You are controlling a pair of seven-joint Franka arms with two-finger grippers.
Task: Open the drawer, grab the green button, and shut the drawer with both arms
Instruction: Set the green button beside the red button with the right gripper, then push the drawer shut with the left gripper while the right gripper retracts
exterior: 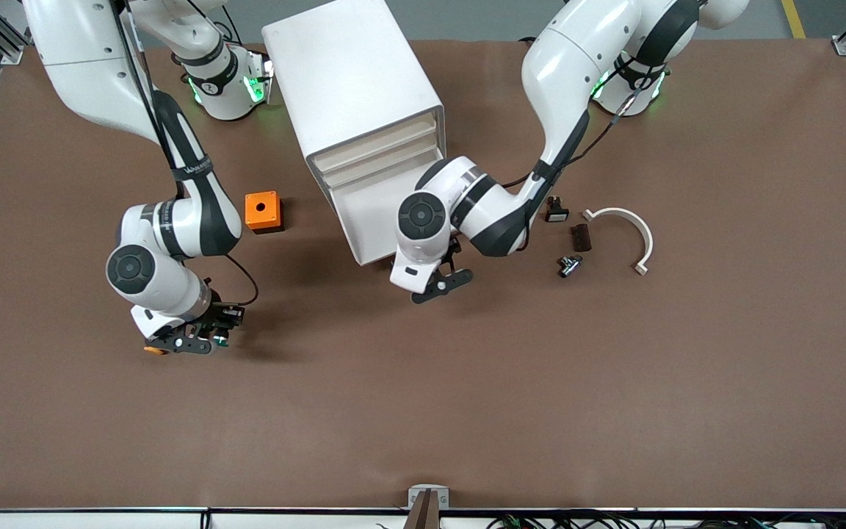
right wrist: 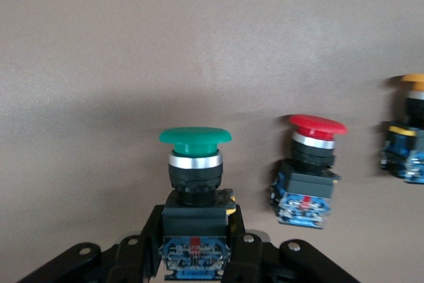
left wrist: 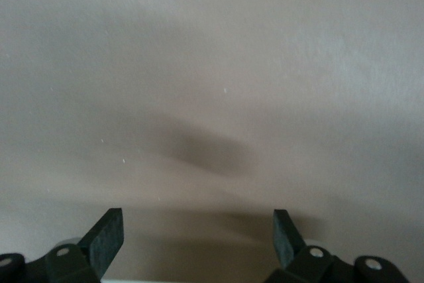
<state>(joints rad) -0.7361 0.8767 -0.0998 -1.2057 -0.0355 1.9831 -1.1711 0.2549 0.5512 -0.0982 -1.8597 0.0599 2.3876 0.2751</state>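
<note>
Front view shows my right gripper (exterior: pixel 199 339) low over the table (exterior: pixel 467 397) toward my right arm's end, nearer the camera than the orange box (exterior: pixel 264 211). Its fingers are clamped on the green-capped button (right wrist: pixel 195 183), gripping the black body just above the blue back end, cap pointing away from my wrist (a sliver of green peeks out beside the fingers in the front view too). My right wrist view shows a red-capped button (right wrist: pixel 309 170) lying on the table just beside the held one, and an orange-capped button (right wrist: pixel 409 127) past that at the picture's edge.

My left gripper (exterior: pixel 434 283) sits at the front of the white drawer cabinet (exterior: pixel 364 117), just off the lowest drawer (exterior: pixel 375 217), which stands pulled out. In the left wrist view its fingers (left wrist: pixel 106 236) are spread wide with nothing between them, facing a plain pale surface.

Toward my left arm's end lie a curved white bracket (exterior: pixel 625 235), a small black switch (exterior: pixel 556 211), a dark brown block (exterior: pixel 581 237) and a small metal fitting (exterior: pixel 568 264), all near one another.
</note>
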